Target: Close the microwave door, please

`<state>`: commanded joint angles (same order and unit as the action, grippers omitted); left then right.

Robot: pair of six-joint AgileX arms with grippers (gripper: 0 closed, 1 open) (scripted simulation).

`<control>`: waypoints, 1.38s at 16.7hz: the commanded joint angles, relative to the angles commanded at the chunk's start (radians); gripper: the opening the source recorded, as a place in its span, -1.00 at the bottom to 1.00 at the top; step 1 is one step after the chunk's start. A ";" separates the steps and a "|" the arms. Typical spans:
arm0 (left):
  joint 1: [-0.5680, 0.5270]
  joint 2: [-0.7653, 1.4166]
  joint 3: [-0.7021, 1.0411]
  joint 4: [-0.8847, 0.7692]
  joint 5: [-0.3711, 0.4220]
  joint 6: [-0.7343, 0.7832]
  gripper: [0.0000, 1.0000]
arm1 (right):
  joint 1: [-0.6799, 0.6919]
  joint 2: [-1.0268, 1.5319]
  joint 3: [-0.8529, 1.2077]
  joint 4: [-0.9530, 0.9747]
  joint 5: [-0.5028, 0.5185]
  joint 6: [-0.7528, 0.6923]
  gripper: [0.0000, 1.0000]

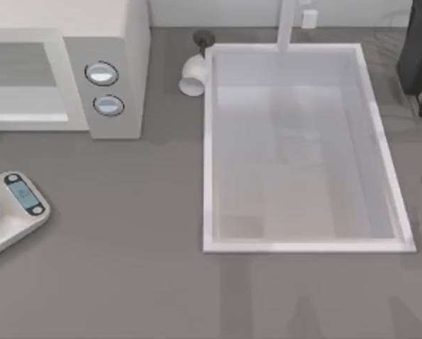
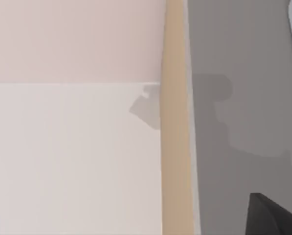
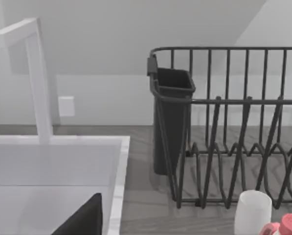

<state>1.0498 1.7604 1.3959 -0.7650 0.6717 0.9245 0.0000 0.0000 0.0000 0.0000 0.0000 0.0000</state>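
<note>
— Sitting where, the microwave [image 1: 62,63]?
— Back-left corner of the worktop [image 1: 126,247]; the microwave door [image 1: 23,81] faces the front edge.
— Grippers clenched or released?
— Cannot tell for either.

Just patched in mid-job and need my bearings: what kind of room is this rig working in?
Most likely a kitchen counter: a microwave at the top view's left, a sink with a faucet, a scale, and a black dish rack by the sink.
</note>
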 joint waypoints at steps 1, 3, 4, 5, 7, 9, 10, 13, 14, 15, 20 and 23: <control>0.002 0.004 0.003 -0.002 0.001 0.002 -1.00 | 0.000 0.000 0.000 0.000 0.000 0.000 1.00; 0.002 0.004 0.003 -0.002 0.001 0.002 -1.00 | 0.000 0.000 0.000 0.000 0.000 0.000 1.00; 0.002 0.004 0.003 -0.002 0.001 0.002 -1.00 | 0.000 0.000 0.000 0.000 0.000 0.000 1.00; -0.002 0.001 0.000 0.001 -0.002 0.002 -1.00 | 0.000 0.000 0.000 0.000 0.000 0.000 1.00; -0.001 0.008 -0.014 0.017 -0.001 0.002 -1.00 | 0.000 0.000 0.000 0.000 0.000 0.000 1.00; 0.000 0.028 -0.057 0.076 -0.001 0.003 -1.00 | 0.000 0.000 0.000 0.000 0.000 0.000 1.00; 0.000 0.041 -0.086 0.121 0.000 0.003 -1.00 | 0.000 0.000 0.000 0.000 0.000 0.000 1.00; 0.003 0.087 -0.185 0.285 0.002 0.005 -1.00 | 0.000 0.000 0.000 0.000 0.000 0.000 1.00; 0.004 0.101 -0.214 0.325 0.003 0.006 -1.00 | 0.000 0.000 0.000 0.000 0.000 0.000 1.00; 0.004 0.112 -0.239 0.354 0.003 0.006 -1.00 | 0.000 0.000 0.000 0.000 0.000 0.000 1.00; 0.001 0.119 -0.262 0.377 0.004 0.006 -1.00 | 0.000 0.000 0.000 0.000 0.000 0.000 1.00; -0.021 0.081 -0.300 0.400 -0.006 -0.017 -1.00 | 0.000 0.000 0.000 0.000 0.000 0.000 1.00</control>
<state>1.0291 1.8415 1.0956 -0.3648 0.6652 0.9072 0.0000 0.0000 0.0000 0.0000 0.0000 0.0000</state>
